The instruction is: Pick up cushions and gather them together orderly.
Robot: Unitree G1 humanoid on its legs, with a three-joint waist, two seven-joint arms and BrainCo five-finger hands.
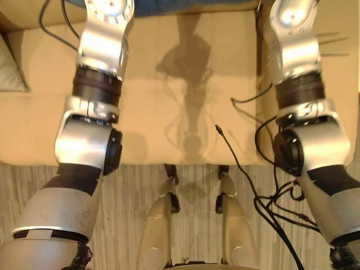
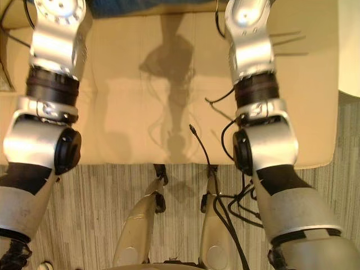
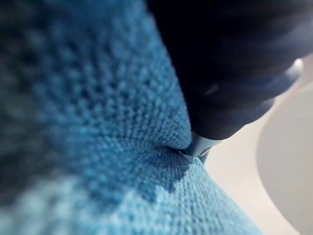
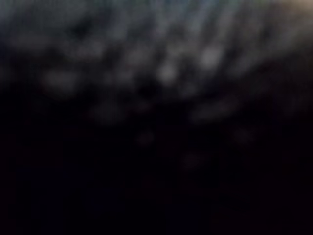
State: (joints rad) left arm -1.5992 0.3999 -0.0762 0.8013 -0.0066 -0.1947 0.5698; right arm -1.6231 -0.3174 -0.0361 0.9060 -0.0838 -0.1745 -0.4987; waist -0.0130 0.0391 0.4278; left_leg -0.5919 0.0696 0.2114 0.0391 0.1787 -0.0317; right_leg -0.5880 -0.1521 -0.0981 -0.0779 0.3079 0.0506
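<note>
A blue knitted cushion (image 1: 169,5) lies at the far edge of the beige sofa seat (image 1: 185,112), between my two forearms, which both reach forward past the top of the eye views. In the left wrist view the same blue cushion (image 3: 98,122) is very close. My left hand (image 3: 230,73) presses into its cloth, with the dark cover and a bit of silver showing and the fingers hidden. The right wrist view is dark and blurred, right up against something. A pale grey cushion (image 1: 8,67) lies at the seat's left edge.
The sofa seat's front edge (image 1: 185,162) runs across the middle of the eye views, with striped grey carpet (image 1: 129,191) below it. A seam (image 1: 260,101) divides the seat by my right arm. A pale rounded surface (image 3: 288,161) shows beyond the blue cushion.
</note>
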